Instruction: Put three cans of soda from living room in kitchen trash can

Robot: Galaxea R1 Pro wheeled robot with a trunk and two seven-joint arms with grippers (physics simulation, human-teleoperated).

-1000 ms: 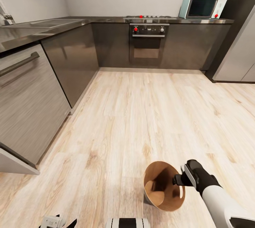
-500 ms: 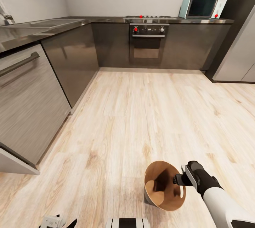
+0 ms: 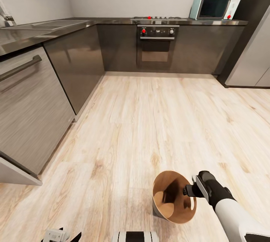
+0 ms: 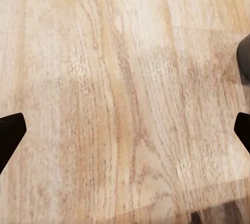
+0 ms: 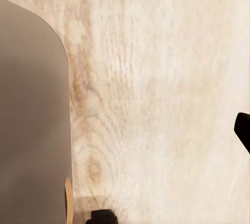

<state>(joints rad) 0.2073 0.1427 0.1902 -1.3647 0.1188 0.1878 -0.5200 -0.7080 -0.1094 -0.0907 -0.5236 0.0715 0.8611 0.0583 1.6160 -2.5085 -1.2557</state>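
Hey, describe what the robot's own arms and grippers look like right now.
The right arm has a smooth white rounded forearm, a glossy black wrist section and a black right gripper. The left gripper shows dark black fingertips. No cables are visible.

We see nothing lying in the tash can (image 3: pixel 165 200); the right gripper (image 3: pixel 186 190) hides its fingers over the rim.
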